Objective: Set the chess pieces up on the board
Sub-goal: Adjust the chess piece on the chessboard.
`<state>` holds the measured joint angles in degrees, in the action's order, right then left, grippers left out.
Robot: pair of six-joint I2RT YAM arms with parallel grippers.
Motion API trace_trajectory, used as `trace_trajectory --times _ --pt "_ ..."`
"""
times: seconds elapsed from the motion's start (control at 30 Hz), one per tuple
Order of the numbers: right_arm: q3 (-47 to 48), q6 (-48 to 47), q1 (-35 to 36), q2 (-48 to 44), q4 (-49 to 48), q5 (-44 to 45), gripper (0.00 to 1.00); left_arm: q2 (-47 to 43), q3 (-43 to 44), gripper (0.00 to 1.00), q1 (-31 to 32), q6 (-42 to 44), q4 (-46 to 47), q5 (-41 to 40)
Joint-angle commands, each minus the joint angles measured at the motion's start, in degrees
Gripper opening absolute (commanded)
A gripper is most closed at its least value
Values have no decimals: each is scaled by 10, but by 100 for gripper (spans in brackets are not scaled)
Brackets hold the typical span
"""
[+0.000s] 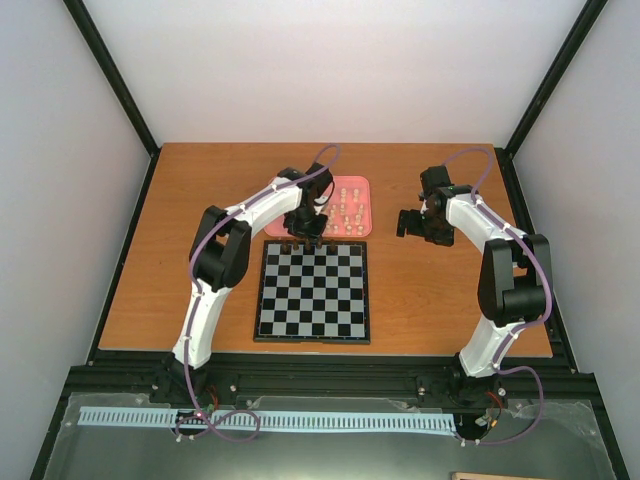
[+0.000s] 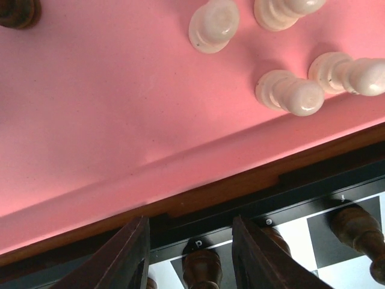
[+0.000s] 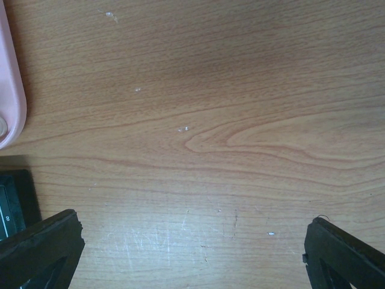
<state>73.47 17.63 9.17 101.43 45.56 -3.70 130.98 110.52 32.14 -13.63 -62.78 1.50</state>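
Straddling dark piece (image 2: 201,268), L end effector (image 2: 190,221) half-open, no grip; seen wrist and top cams.

You'll find the black-and-silver chequered board (image 1: 312,290) lying flat on the desk (image 1: 420,300), just left of centre. A few dark pieces (image 1: 305,243) stand upright along its far row. The cream pieces (image 1: 350,212) are scattered in the pink tray (image 1: 362,185) just beyond the board's far edge.
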Motion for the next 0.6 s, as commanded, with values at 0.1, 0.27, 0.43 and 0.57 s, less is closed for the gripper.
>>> trace_trajectory --times 0.1,0.27,0.43,0.57 --pt "7 0 5 13 -1 1 100 1 9 41 0 10 6 4" --pt "9 0 5 14 -2 0 100 -1 8 41 0 10 6 9" --pt "10 1 5 16 -3 -2 100 -4 4 41 0 10 6 10" --pt "10 2 5 17 -4 -4 100 -6 -2 41 0 10 6 11"
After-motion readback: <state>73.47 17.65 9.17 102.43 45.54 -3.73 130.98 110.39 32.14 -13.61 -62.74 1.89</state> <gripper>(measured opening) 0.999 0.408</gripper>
